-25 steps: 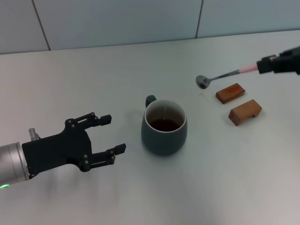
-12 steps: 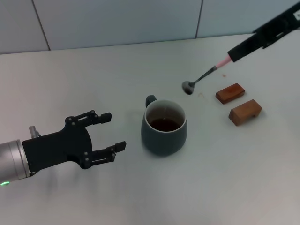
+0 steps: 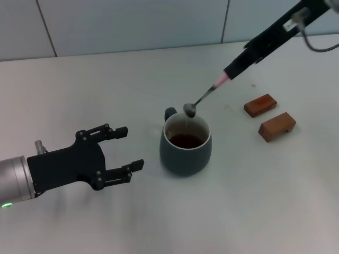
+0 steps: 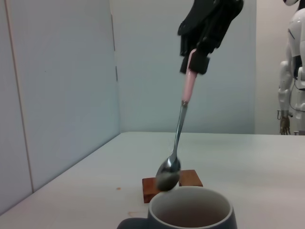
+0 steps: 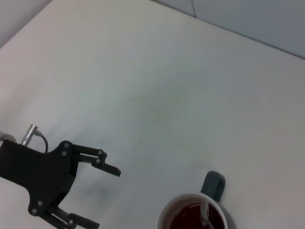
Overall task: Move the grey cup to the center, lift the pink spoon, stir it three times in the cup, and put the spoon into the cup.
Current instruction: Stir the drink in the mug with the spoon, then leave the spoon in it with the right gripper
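The grey cup (image 3: 185, 143) stands mid-table with dark brown liquid inside and its handle toward the far left. It also shows in the left wrist view (image 4: 190, 213) and the right wrist view (image 5: 195, 214). My right gripper (image 3: 231, 71) is shut on the pink spoon (image 3: 204, 96) and holds it tilted, its metal bowl just above the cup's far rim. In the left wrist view the pink spoon (image 4: 177, 143) hangs from the right gripper (image 4: 195, 61). My left gripper (image 3: 124, 148) is open and empty, left of the cup and apart from it.
Two small brown wooden blocks (image 3: 269, 116) lie on the table right of the cup. Both blocks show behind the cup in the left wrist view. A tiled wall runs along the table's far edge.
My right gripper has swung the spoon left and slightly down, from near the wooden blocks to above the cup's far rim. The left gripper and the cup have stayed put.
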`<move>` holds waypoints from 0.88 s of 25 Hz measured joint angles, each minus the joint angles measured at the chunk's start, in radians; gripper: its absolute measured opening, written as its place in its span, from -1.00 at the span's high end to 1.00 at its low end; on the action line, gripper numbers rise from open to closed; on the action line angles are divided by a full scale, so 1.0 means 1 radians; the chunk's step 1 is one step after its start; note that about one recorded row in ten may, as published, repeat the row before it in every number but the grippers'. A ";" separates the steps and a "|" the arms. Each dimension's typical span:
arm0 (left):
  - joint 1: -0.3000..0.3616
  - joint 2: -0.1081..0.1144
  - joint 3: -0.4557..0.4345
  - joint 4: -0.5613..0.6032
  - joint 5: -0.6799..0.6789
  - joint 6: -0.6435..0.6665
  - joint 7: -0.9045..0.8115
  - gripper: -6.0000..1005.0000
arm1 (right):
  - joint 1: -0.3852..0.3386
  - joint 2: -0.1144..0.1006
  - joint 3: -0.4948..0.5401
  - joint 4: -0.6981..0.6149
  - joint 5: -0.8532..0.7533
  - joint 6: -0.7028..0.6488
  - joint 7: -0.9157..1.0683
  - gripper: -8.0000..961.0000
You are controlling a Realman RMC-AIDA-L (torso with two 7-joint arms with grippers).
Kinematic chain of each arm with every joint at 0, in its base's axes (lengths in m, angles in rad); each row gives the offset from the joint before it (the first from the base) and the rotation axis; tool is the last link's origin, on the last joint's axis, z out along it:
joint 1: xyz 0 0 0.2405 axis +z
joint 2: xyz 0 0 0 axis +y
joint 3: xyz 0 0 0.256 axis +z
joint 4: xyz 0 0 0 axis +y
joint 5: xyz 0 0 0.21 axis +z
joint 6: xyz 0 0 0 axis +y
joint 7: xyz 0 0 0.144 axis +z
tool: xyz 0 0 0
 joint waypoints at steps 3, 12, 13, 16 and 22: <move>-0.004 0.000 0.002 0.000 0.000 0.000 -0.008 -0.56 | 0.021 0.001 -0.014 0.070 0.000 0.040 -0.016 0.73; -0.005 -0.001 0.002 -0.001 0.000 0.000 -0.009 -0.56 | 0.054 0.008 -0.084 0.187 -0.003 0.089 -0.033 0.73; -0.005 -0.001 0.002 -0.002 0.000 0.000 -0.009 -0.56 | 0.054 0.010 -0.088 0.188 -0.005 0.092 -0.033 0.73; -0.006 -0.001 0.002 -0.004 0.001 0.000 -0.009 -0.56 | 0.060 0.011 -0.093 0.219 -0.023 0.117 -0.042 0.73; -0.006 -0.002 0.013 -0.004 0.000 0.000 -0.009 -0.56 | 0.098 0.026 -0.096 0.353 -0.057 0.199 -0.123 0.73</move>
